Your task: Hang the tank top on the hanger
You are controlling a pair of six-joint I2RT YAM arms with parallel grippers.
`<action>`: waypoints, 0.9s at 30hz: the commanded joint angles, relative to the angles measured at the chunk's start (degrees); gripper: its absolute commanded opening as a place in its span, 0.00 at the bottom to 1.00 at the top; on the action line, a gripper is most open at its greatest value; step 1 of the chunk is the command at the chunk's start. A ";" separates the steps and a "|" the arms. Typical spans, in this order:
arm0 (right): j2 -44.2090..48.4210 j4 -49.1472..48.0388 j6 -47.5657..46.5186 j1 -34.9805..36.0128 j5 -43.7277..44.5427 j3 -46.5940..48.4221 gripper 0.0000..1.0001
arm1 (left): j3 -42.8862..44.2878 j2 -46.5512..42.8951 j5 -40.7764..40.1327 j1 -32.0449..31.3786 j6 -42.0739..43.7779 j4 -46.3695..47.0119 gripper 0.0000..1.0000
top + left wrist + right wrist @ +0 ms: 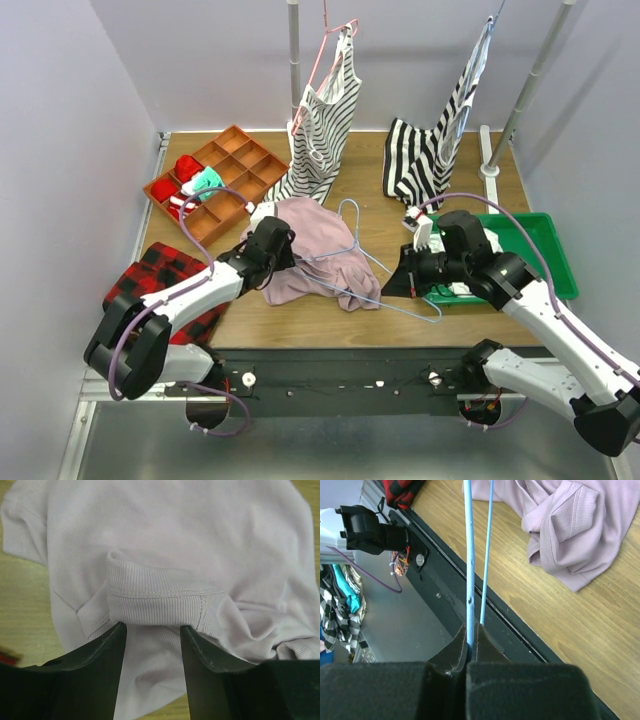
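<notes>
Near left corner: red-black plaid cloth lay over the edge. Right gripper was raised well above the table, right of centre, jaws clenched on one thin wire of the hanger. A second wire ran just beside the first and outside the pinch. In the top view the hanger ran from that grip up and left across the middle of the table, hook toward the far edge. Its left part hung in the air above the tank top. Tank top was crumpled flat on the wood at mid-table, slightly left of centre, not threaded on the hanger. Left gripper was down at the tank top's left side, fingers spread and released, nothing pinched. A folded ribbed hem sat just past the fingertips; couldn't tell whether they touched the fabric. Green tray sat at the right edge, partly behind the right arm. Orange divided box sat at the far left corner, with red and teal items in the left compartments. At the far edge two striped tops hung: one left of centre on a pink hanger, the other further right.
</notes>
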State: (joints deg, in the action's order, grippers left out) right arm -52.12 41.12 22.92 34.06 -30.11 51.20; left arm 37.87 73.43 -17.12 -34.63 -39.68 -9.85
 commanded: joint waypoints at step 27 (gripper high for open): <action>-2.90 -28.56 7.14 0.74 5.50 -13.49 0.01 | 2.73 1.89 -4.50 2.02 1.01 2.19 0.56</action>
State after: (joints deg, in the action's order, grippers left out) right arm -55.09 17.12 29.21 34.20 -22.96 38.39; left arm 40.42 72.58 -19.70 -33.34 -39.81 -9.52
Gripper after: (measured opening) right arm 0.027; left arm 0.566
